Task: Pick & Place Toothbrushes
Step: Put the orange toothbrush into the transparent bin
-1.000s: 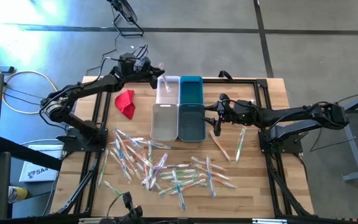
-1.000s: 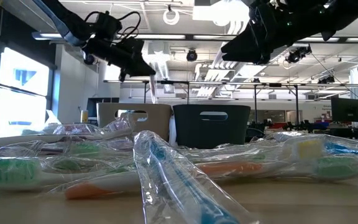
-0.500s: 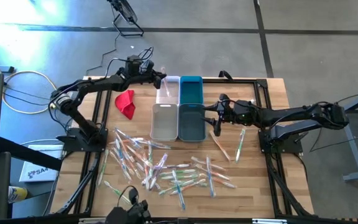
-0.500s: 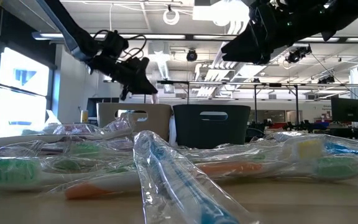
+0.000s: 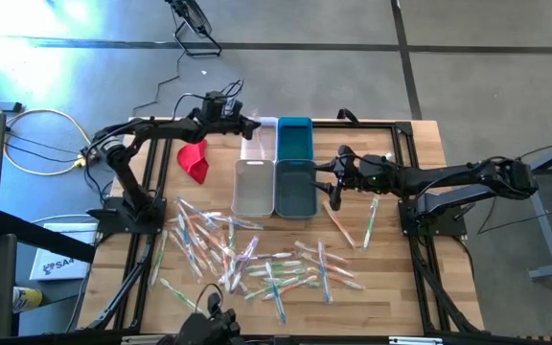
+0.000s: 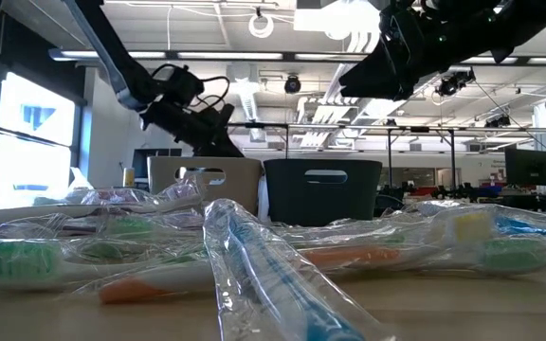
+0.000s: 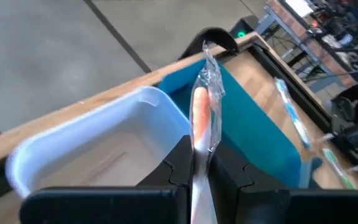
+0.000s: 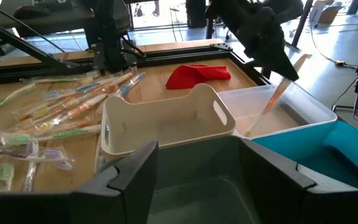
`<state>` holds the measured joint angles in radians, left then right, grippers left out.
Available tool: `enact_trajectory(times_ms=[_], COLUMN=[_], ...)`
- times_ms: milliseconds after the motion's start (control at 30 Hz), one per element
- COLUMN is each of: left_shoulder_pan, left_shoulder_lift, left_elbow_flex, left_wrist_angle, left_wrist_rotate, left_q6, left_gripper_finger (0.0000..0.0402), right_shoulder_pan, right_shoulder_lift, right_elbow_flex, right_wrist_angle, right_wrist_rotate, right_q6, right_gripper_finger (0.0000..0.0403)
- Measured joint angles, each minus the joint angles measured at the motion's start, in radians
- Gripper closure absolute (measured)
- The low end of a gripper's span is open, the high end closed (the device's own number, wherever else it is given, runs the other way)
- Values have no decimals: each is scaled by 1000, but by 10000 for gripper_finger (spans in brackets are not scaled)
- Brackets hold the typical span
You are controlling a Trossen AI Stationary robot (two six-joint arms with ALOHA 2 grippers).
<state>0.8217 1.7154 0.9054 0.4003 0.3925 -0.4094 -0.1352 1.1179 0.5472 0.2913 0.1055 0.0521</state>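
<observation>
Holding a wrapped orange-handled toothbrush (image 7: 200,118) pinched tight between its fingers, the left gripper (image 5: 250,124) hangs over the clear bin (image 5: 258,140) at the far side of the table (image 5: 420,278), with the red cloth (image 5: 195,159) just to its left. From the right wrist view the brush slants down, its lower end at or just inside the clear bin's mouth (image 8: 272,115); contact with the floor of the bin cannot be told. Judgement: the step in hand is the drop. To do it well, lower a little more so the brush is well inside the walls, keep it off the edge shared with the far teal bin (image 5: 294,136), then open and lift straight up so the crinkly wrapper does not cling to a finger and drag the brush back out. Nearer the camera sit the white bin (image 5: 252,187) and the near teal bin (image 5: 295,188). In front of them the loose toothbrushes (image 5: 257,259) lie scattered across the wood, overlapping, none in any bin that I can see. On the right, the right gripper (image 5: 333,182) waits with its jaws spread and empty, beside the near teal bin, with a few stray brushes (image 5: 357,225) on the table near it.
</observation>
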Motion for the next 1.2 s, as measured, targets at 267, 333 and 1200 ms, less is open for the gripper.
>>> enact_trajectory(times_ms=[267, 333, 1200], left_shoulder_pan=[3, 2, 2], left_shoulder_lift=[21, 21, 22], left_elbow_flex=[0, 0, -1], left_wrist_angle=[22, 15, -6], left_wrist_rotate=[-60, -83, -126], left_q6=[-21, -13, -18], left_gripper_finger=[364, 350, 261], right_shoulder_pan=[0, 0, 0], right_shoulder_lift=[0, 0, 0], right_elbow_flex=[0, 0, 0], right_wrist_angle=[-8, -12, -26], right_wrist_rotate=[0, 0, 0], right_q6=[0, 0, 0], right_gripper_finger=[186, 186, 186])
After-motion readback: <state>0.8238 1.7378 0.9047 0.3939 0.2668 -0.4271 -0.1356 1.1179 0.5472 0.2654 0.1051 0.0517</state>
